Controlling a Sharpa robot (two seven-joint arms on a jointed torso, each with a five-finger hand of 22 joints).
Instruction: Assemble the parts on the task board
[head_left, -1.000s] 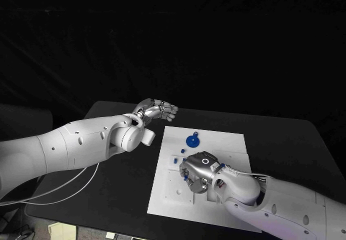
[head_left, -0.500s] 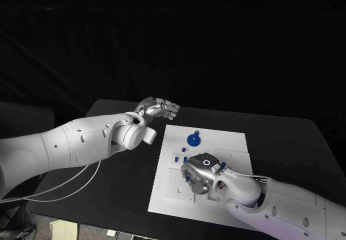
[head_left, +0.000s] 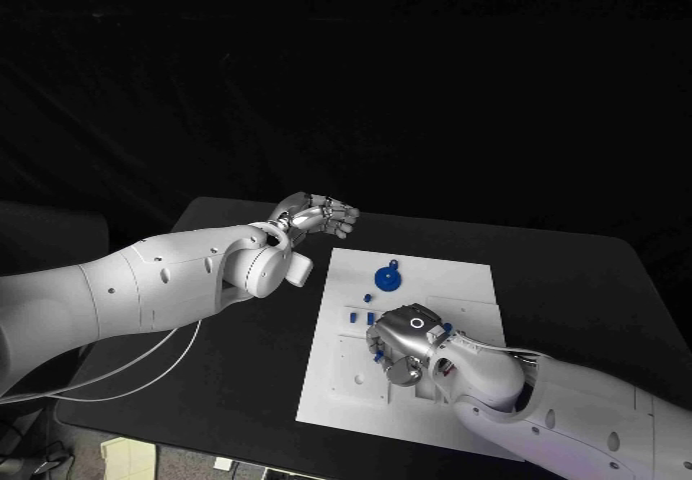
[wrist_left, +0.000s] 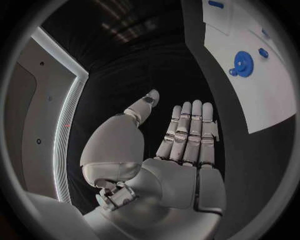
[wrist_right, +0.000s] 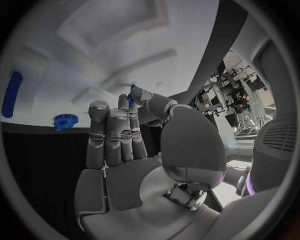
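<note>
We take this for a robotics lab; a black table (head_left: 577, 280) at six o'clock carries a white task board (head_left: 433, 290) against black drapes; in the right wrist view, at three o'clock, we see crowded benches of equipment (wrist_right: 240, 95); the left wrist view shows a pale lit panel (wrist_left: 69, 100).

black table (head_left: 577, 280), white cables (head_left: 130, 375) draped at its edge

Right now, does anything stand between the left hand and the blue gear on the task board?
Nothing visible does. The left hand hovers open off the task board's far left corner; the blue gear lies uncovered on it, with bare board between.
</note>
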